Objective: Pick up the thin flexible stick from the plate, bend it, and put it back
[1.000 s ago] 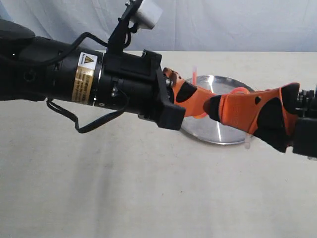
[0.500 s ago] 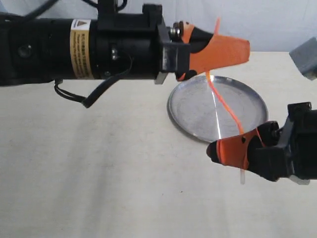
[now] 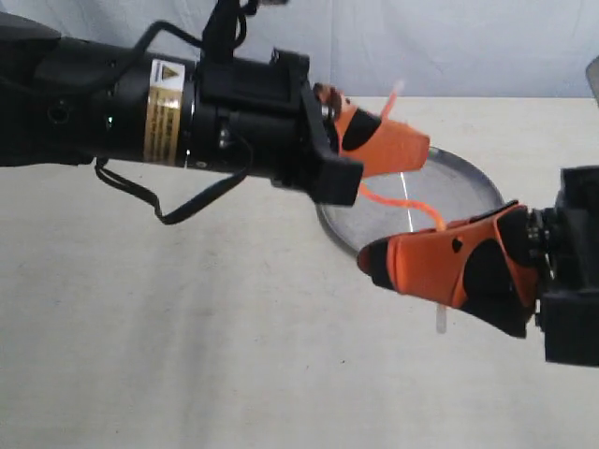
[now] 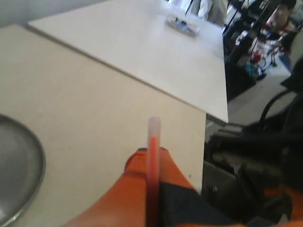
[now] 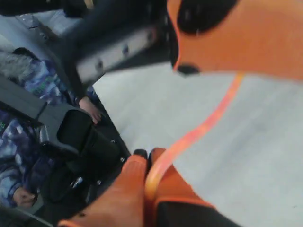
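Above the cream tabletop, on the left, your left arm's orange-padded pincer is closed on one end of the thin orange-red translucent plastic stick. The left wrist view shows the stick's paler end poking out past the grip. From there the stick sags in a shallow arc through the air, over the round shiny silver metal plate, and appears to touch neither plate nor tabletop. On the right, your right arm's orange pincer is clamped on the other end, with a short pale stub hanging beneath it.

The bend looks to be under way, and several things could go wrong. If you bring the pincers closer, the arc tightens, and a rod this thin may kink or snap at either clamp, where the strain gathers. Each grip sits near an end with little length to spare, so a slip could let the stick spring free and land off the plate. The two pincers are already near each other, and closing further risks a collision. Lower over the plate before releasing.
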### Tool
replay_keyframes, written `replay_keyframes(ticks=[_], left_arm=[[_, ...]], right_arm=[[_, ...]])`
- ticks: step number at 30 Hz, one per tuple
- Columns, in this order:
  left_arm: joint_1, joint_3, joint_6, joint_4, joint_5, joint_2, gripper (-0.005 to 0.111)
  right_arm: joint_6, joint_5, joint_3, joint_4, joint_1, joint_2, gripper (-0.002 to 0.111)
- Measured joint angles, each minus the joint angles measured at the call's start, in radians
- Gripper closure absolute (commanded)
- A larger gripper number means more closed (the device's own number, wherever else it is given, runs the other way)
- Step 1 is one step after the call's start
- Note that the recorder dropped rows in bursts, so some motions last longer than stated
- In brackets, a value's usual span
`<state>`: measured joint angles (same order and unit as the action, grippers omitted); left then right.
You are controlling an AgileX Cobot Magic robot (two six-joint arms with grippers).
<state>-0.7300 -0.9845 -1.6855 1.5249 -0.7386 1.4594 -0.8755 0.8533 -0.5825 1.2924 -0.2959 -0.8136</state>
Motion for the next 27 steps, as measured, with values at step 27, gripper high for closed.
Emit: replay_keyframes(ticks=[27], left_arm=[[-0.008,-0.004,0.047,0.008,0.075,-0.044,0.107]], right_arm=[[0.081,-0.002,-0.007,-0.045,-0.052,-0.025,0.109]])
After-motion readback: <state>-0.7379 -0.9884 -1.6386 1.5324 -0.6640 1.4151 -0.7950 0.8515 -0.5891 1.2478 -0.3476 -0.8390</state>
